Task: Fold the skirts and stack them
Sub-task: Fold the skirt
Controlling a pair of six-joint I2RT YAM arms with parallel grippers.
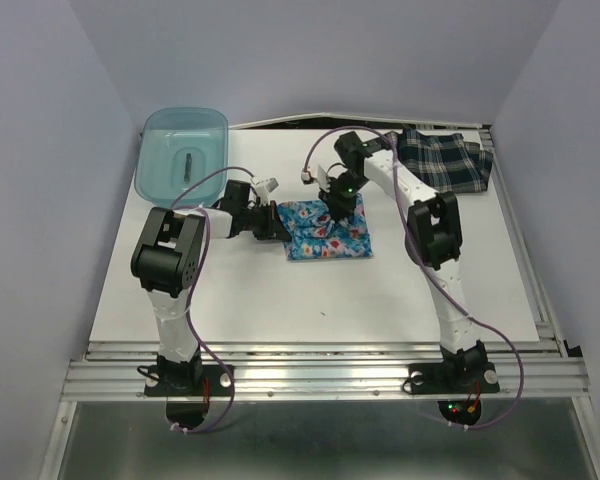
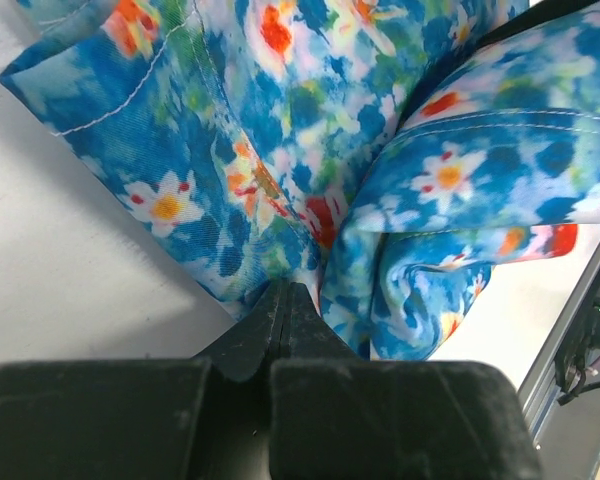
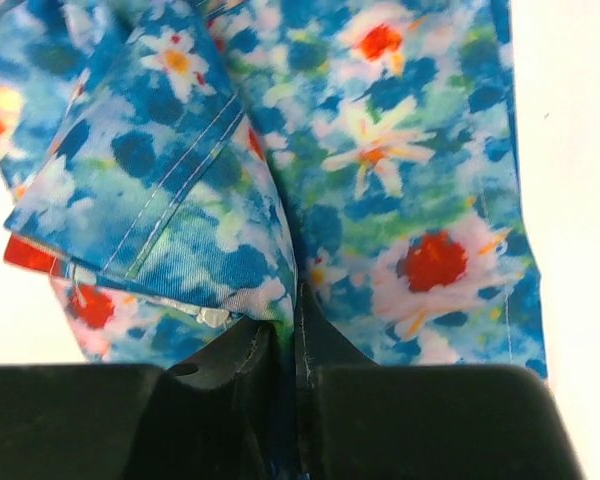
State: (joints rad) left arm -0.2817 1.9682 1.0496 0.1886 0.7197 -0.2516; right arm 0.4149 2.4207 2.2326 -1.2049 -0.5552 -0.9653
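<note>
The bright blue flowered skirt [image 1: 327, 230] lies partly folded in the middle of the table. My left gripper [image 1: 280, 226] is shut on its left edge; in the left wrist view the closed tips [image 2: 286, 292] pinch the flowered cloth [image 2: 310, 140]. My right gripper [image 1: 336, 212] is shut on the skirt's top edge; in the right wrist view the tips [image 3: 288, 318] clamp a fold of the flowered cloth [image 3: 380, 170]. The dark navy-and-white plaid skirt [image 1: 442, 160] lies crumpled at the far right corner, away from both grippers.
A translucent teal plastic bin [image 1: 183, 152] stands at the far left with a small dark object inside. The white table surface [image 1: 310, 300] runs to a metal rail [image 1: 320, 375] at the near edge. Walls close in on both sides.
</note>
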